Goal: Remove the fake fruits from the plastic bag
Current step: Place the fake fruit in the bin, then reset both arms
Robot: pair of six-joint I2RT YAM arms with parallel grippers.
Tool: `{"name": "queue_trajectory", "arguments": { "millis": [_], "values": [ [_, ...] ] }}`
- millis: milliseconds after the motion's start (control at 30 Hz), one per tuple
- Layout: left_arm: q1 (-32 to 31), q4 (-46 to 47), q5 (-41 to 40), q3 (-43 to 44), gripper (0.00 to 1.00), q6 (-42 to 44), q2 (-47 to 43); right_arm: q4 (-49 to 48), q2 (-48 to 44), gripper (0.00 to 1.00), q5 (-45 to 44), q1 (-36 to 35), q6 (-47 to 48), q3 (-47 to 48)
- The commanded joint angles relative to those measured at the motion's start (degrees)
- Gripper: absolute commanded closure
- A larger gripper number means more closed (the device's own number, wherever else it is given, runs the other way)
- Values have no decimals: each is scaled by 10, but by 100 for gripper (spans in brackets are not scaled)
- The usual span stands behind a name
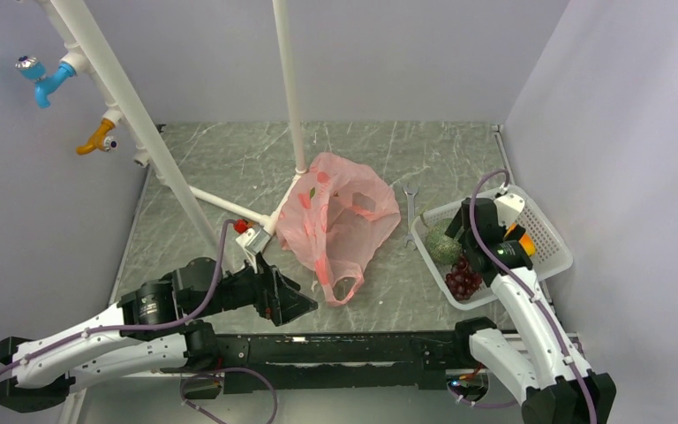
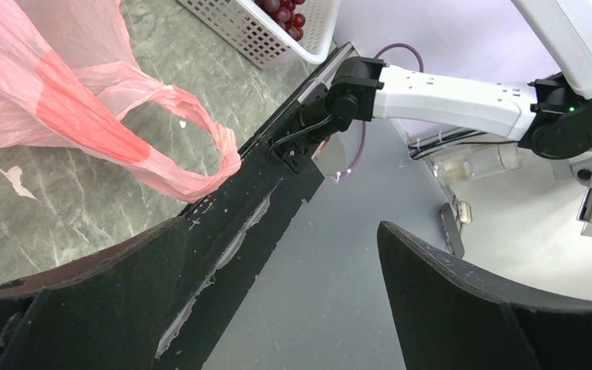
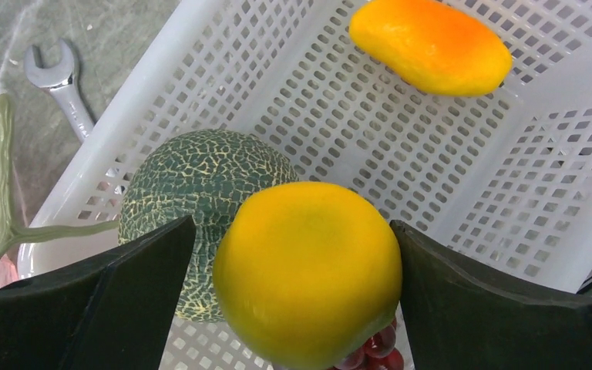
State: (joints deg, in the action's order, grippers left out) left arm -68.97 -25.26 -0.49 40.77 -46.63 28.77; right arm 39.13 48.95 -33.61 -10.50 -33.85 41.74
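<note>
The plastic bag [image 1: 344,212] – thin, pink, crinkled and translucent, with small red and green marks – lies slumped on the grey marbled table [image 1: 229,168] near its middle. One handle loop [image 2: 200,154] trails toward the near edge. The film is too creased to tell whether anything is inside.

Four fake fruits show in the white mesh basket [image 1: 552,237] at the right. There is a grey-green netted melon [image 3: 200,185], a dark red-purple grape bunch [image 1: 463,279], an oblong orange-yellow piece [image 3: 432,46] and a round yellow fruit [image 3: 308,270].

The right gripper [image 3: 291,225] hangs over the basket with its jaws spread wide and the round yellow fruit between them. A strip of melon shows between the fruit and one finger; on the other side it cannot be told whether finger and fruit touch. The fruit covers nearly all of the grapes in the wrist view.

From above, the right arm hides most of the oblong piece.

The left gripper [image 1: 298,299] hangs high near the bag's handle – jaws wide, nothing between them. A wrench [image 1: 410,208] lies between bag and basket.
</note>
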Motion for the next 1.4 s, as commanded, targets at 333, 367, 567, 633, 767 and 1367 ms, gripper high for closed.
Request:
{"name": "queue_trajectory", "arguments": {
  "millis": [333,367,567,633,767,1367],
  "values": [
    [1,-9,23,60,1,48,30,8,-57,1,3,-25,15,42],
    [1,-10,22,61,1,48,29,15,-60,1,-4,-32,14,54],
    [2,-14,15,73,1,49,20,74,-64,1,-54,-96,4,126],
    [1,-15,14,80,1,51,21,92,-61,1,-66,-116,1,151],
    [1,-20,14,92,1,56,25,109,-59,1,-81,-125,15,182],
    [1,14,22,241,1,154,31,26,-225,1,172,-125,112,282]
  ]
}}
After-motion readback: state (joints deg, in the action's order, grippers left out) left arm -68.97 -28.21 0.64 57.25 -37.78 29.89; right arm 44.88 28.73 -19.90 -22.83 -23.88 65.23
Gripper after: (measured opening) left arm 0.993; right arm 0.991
